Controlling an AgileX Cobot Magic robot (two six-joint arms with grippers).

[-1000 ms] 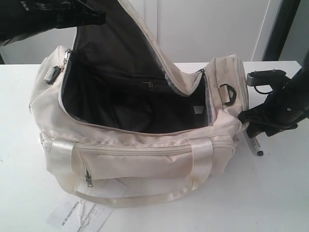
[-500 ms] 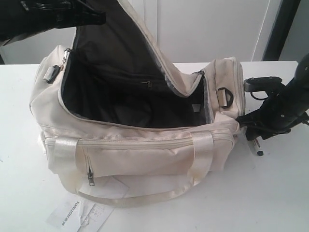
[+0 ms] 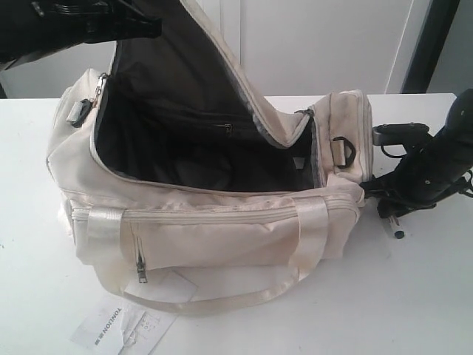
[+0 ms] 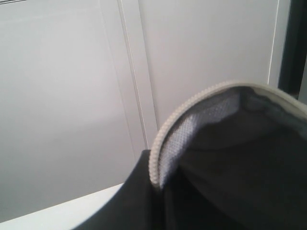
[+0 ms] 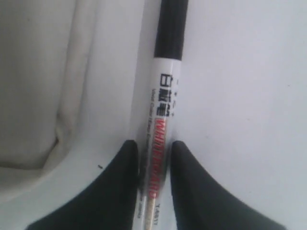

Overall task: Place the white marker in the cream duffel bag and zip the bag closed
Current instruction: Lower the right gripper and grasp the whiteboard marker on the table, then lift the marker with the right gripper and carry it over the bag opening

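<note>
One white marker in the right hand, one cream duffel bag.

A white table fills the lower half of the exterior frame, its surface plain and bare toward the lower right. At the lower left lies a white paper tag, set at a slant, with black lettering reading TONLION; 1 paler slip with print too small to read lies against its right side. Behind the table, across the top, stand white wall panels with 2 thin vertical seams. A dark upright strip crosses the upper right corner.
</note>
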